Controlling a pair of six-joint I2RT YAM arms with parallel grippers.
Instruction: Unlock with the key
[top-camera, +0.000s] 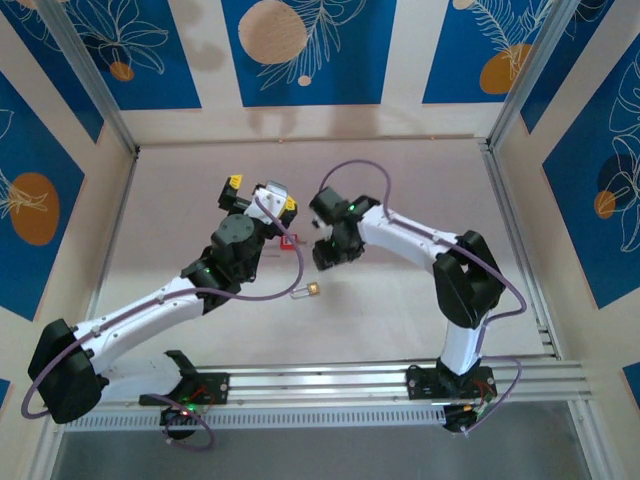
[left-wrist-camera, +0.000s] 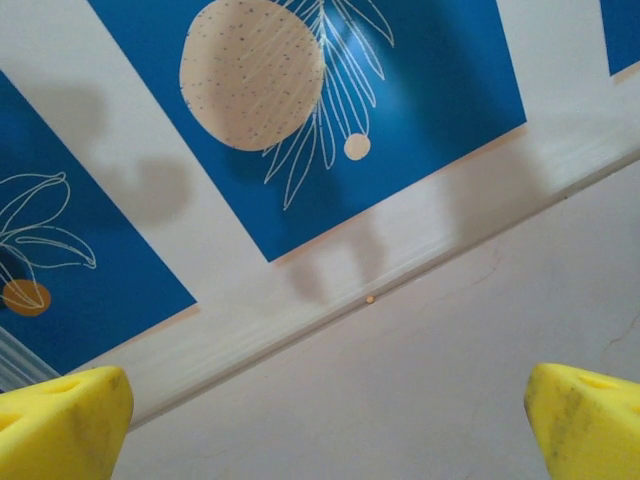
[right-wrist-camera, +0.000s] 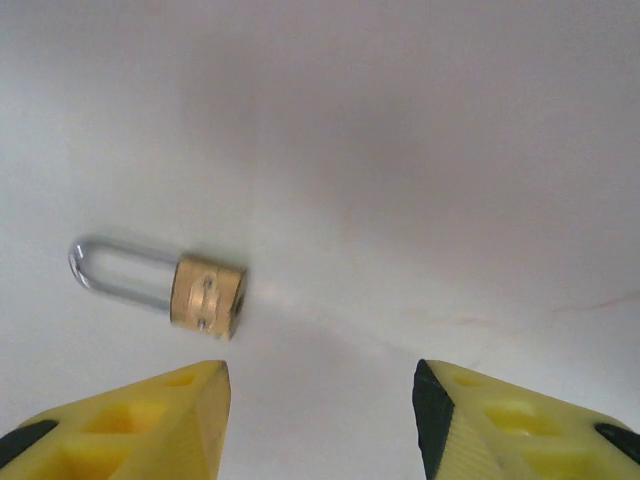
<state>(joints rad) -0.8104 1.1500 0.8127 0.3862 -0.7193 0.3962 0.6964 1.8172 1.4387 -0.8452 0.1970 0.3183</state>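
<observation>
Two arms reach from the near edge over a pale, matt bench (top-camera: 430, 180) whose surface shows a few faint hairline marks. Around it we see cream walls (top-camera: 205, 60) on the left, far and right sides. They are set with blue panels (top-camera: 300, 50) carrying orange discs and white leaf outlines. Metal posts (top-camera: 95, 85) rise at the two far corners, and ribbed metal rails (top-camera: 330, 382) run along the near edge under the arm bases. Soft shadows fall on the far wall.

We find the padlock (right-wrist-camera: 207, 293) lying on its side near the middle of the bench. In the right wrist view its brass body is to the right and its steel shackle to the left. It sits a little nearer and to the left of the right pincer (right-wrist-camera: 320, 378), which hangs over the bench, released, with its yellow fingers apart. That pincer is not touching the padlock.

A small red item (top-camera: 290, 241) lies on the bench beyond the padlock, between the two pincers; we cannot tell what it is. The left pincer (top-camera: 262, 194) is spread wide, released, and points toward the far wall.
</observation>
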